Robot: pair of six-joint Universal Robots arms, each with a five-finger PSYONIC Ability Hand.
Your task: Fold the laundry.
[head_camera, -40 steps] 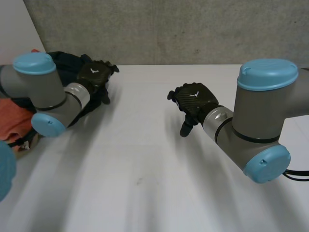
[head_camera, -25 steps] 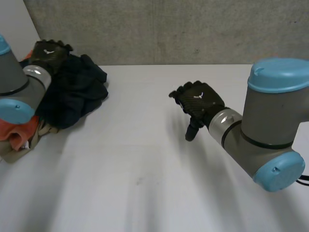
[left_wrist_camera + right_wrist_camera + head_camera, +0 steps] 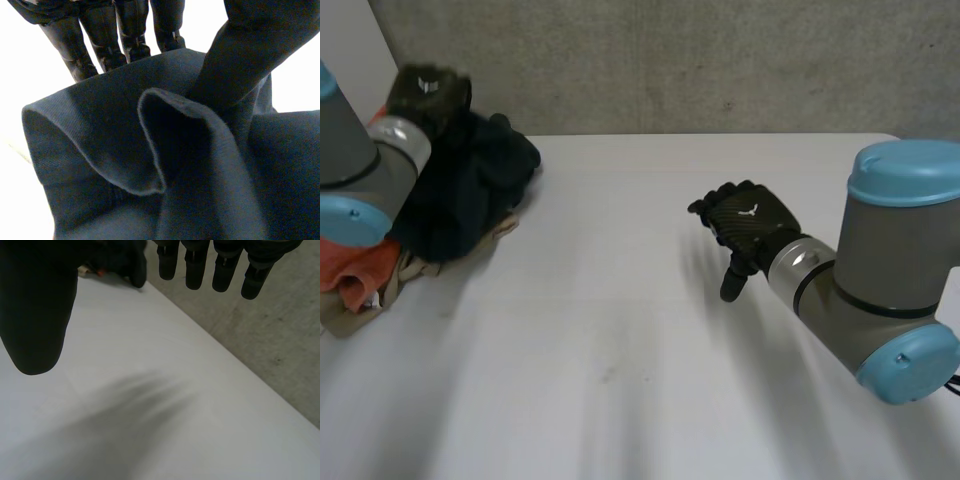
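A dark navy garment (image 3: pixel 470 190) hangs from my left hand (image 3: pixel 423 92) at the table's far left corner, its lower part resting on a pile of laundry. Seen from the left wrist, the fingers (image 3: pixel 100 40) lie behind a fold of the navy cloth (image 3: pixel 100 145) and the thumb (image 3: pixel 240 55) presses it from the front, so the hand is shut on it. My right hand (image 3: pixel 750 225) hovers over the bare table right of centre. Its fingers (image 3: pixel 195 265) are straight and hold nothing.
Under the navy garment lie an orange cloth (image 3: pixel 355 270) and a beige cloth (image 3: pixel 420 268) at the left edge. The white table (image 3: pixel 620 330) ends at a grey wall (image 3: pixel 670 60) behind. The navy cloth (image 3: pixel 120 257) lies beyond my right hand's fingertips.
My left hand has moved to the far left, closed on the navy garment there and started to lift it. My right hand has drifted to the right and a little nearer.
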